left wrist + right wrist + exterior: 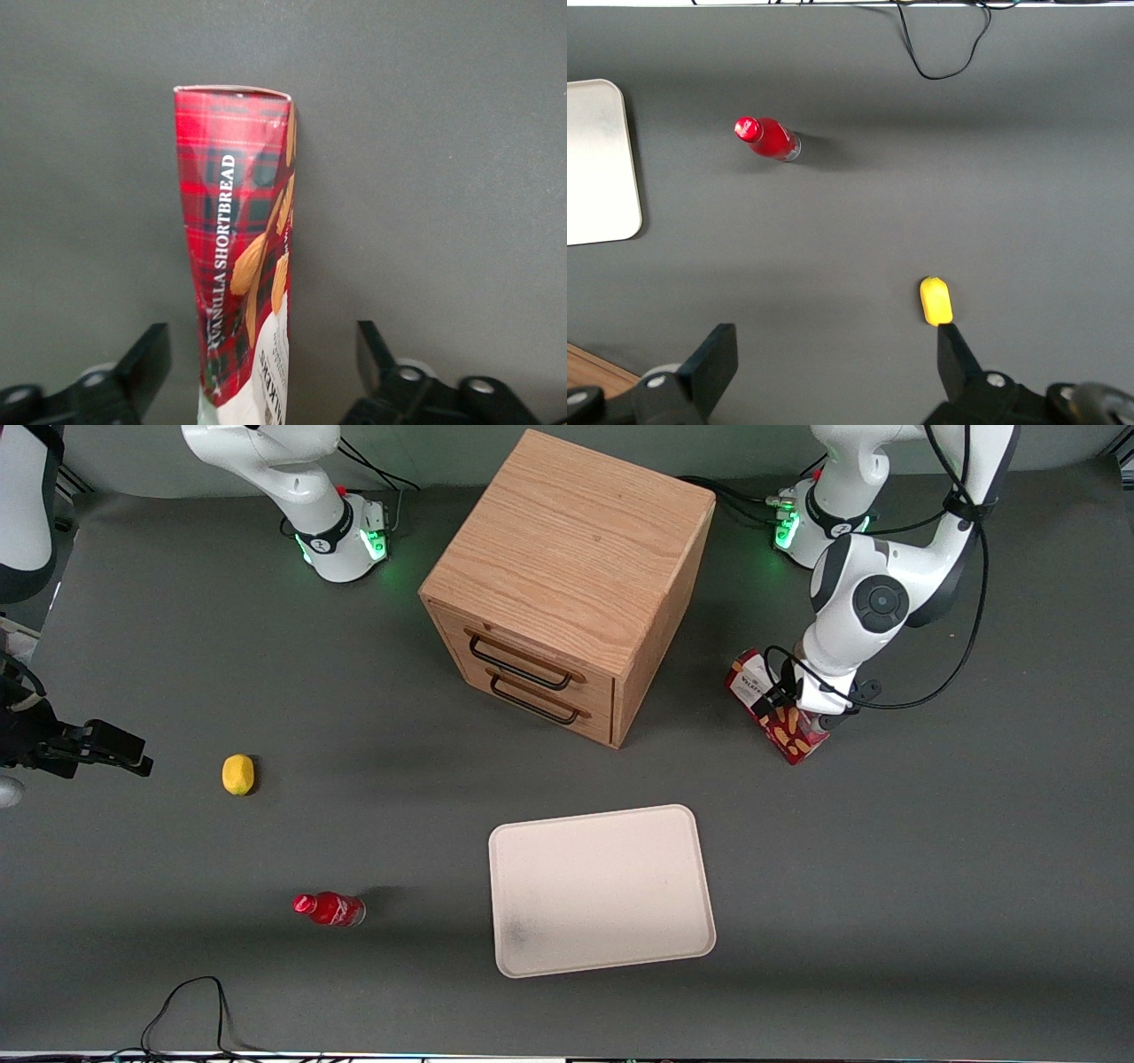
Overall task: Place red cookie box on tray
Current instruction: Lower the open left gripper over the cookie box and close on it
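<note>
The gripper [261,363] straddles the red cookie box [244,257], jaws wide, a gap on each side. The box's long axis runs straight out between them, so closing looks like the next move; the tray [601,890] lies nearer the front camera

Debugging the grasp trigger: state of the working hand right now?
Left hand: open, fingers straddling the red cookie box, not yet closed on it; it sits low over the box beside the wooden cabinet.

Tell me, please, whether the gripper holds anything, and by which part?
Nothing is held: the gripper is open, its fingers apart from the cookie box between them.
</note>
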Controlling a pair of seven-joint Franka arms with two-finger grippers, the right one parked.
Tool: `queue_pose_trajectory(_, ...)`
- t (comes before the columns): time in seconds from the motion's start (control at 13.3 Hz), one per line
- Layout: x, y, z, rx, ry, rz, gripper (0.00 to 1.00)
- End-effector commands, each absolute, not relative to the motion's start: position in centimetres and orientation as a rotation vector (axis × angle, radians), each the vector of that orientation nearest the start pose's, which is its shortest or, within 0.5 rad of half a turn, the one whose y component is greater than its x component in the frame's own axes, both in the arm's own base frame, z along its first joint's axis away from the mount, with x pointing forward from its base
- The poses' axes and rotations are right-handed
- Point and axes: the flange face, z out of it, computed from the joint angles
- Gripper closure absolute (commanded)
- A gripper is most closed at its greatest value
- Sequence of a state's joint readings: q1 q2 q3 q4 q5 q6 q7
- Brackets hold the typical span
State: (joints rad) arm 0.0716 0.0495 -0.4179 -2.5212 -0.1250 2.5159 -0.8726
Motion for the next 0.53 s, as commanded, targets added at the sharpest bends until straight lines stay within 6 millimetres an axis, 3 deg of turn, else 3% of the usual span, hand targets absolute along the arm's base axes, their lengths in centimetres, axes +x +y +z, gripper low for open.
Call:
queue_pose_trajectory(0.0,42.87,-15.54,24.72,-3.016,-1.021,0.152,0.82)
queue_pose_trajectory(0.07,42.81,-15.46,24.54,-3.014,-1.019,0.158,0.99)
queue_pose_trajectory(0.45,42.88,-15.51,24.4,-3.015,-1.011,0.167,1.0)
